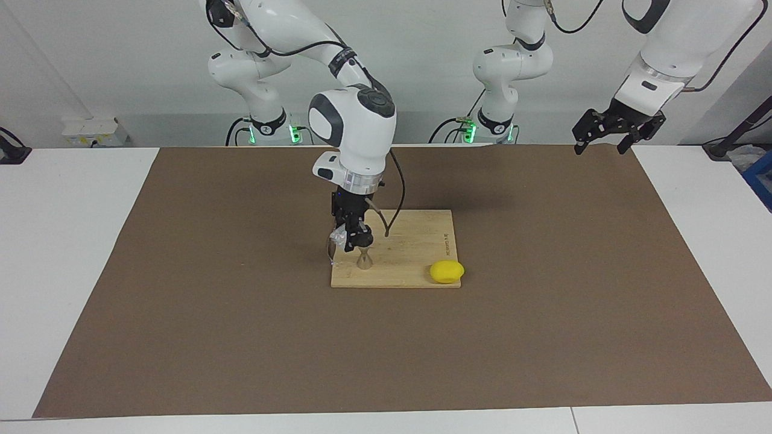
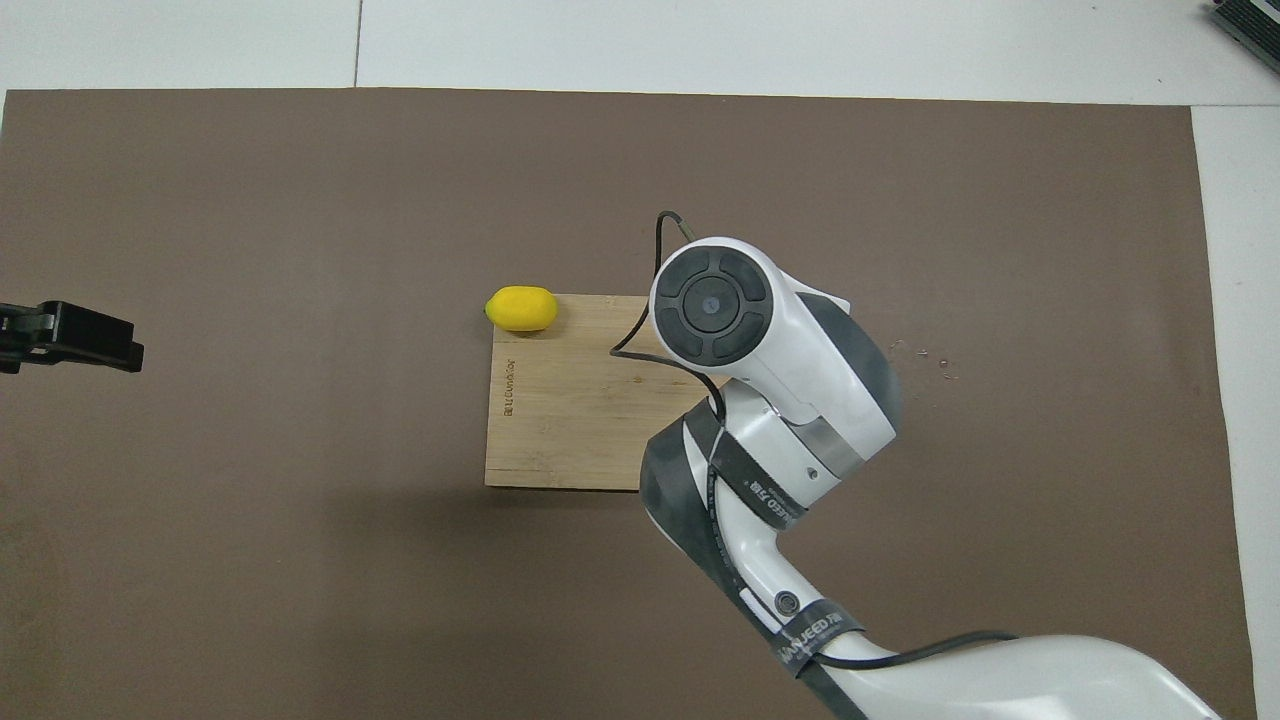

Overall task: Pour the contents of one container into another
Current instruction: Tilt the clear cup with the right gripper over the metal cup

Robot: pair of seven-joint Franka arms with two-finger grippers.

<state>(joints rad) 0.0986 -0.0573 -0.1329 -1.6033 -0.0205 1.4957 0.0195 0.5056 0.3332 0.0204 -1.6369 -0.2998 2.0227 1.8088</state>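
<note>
My right gripper (image 1: 351, 234) hangs over the wooden board (image 1: 416, 250) and is shut on the small clear glass cup (image 1: 337, 239). The cup is tilted just above the silver hourglass-shaped jigger (image 1: 365, 260), which stands upright on the board toward the right arm's end. In the overhead view the right arm (image 2: 760, 350) hides both the cup and the jigger. My left gripper (image 1: 605, 143) waits raised and open over the mat's edge toward the left arm's end, and it also shows in the overhead view (image 2: 70, 335).
A yellow lemon (image 1: 447, 272) (image 2: 521, 308) lies at the board's corner farthest from the robots, toward the left arm's end. The board (image 2: 560, 400) lies on a brown mat (image 1: 241, 337) on the white table. Small specks (image 2: 920, 355) mark the mat near the right arm.
</note>
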